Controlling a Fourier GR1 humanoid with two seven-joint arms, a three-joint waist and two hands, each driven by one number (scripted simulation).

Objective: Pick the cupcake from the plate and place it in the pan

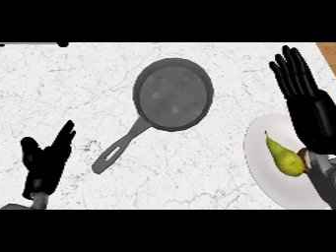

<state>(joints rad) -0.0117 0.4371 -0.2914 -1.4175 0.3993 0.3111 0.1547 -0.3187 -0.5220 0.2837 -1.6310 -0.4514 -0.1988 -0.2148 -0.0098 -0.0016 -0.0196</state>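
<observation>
Cupcake, brown sliver behind right hand's straight, spread fingers on white round plate: curl below fingertips, avoiding yellow-green pear.

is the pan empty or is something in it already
Empty. The pan shows only its bare grey inside. A pear lies on the plate.

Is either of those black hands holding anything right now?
No. The left hand and right hand are both open, fingers straight, holding nothing.
</observation>
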